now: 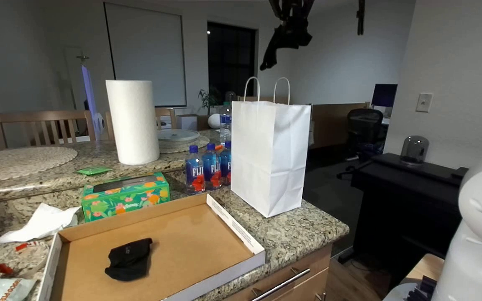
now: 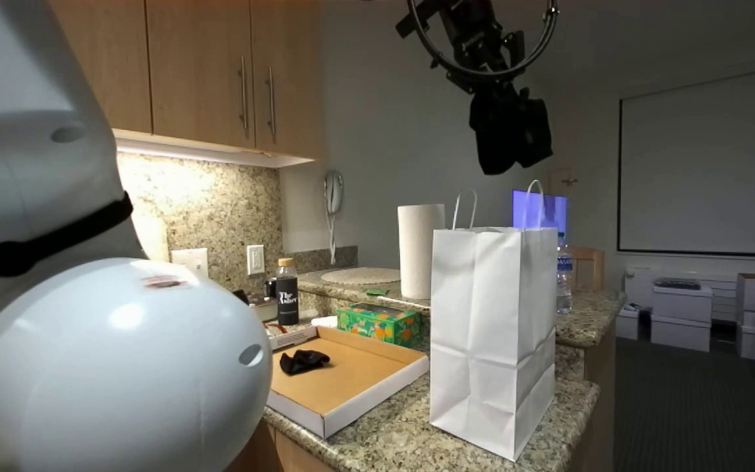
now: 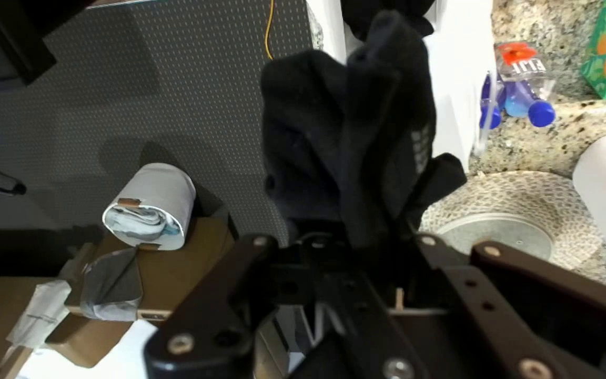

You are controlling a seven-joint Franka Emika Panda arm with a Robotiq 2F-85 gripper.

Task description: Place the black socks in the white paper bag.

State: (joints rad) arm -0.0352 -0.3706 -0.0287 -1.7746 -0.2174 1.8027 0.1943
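My gripper (image 1: 294,29) is shut on a black sock (image 1: 280,47), which hangs crumpled above the white paper bag (image 1: 268,154). The gripper (image 2: 492,85) and the held sock (image 2: 512,134) also show above the bag (image 2: 482,334) in an exterior view. In the wrist view the sock (image 3: 350,131) hides the fingertips of the gripper (image 3: 366,237). More black cloth (image 3: 416,11) shows at the top edge, between the bag's white walls (image 3: 461,58). Another black sock (image 1: 129,259) lies in a cardboard tray (image 1: 191,246); it shows in both exterior views (image 2: 304,361).
The bag stands upright near the counter's corner, with two raised paper handles (image 1: 282,79). Several FIJI bottles (image 1: 211,169) stand close beside it. A green tissue box (image 1: 126,198) is behind the tray. A paper towel roll (image 1: 134,121) stands on the raised ledge.
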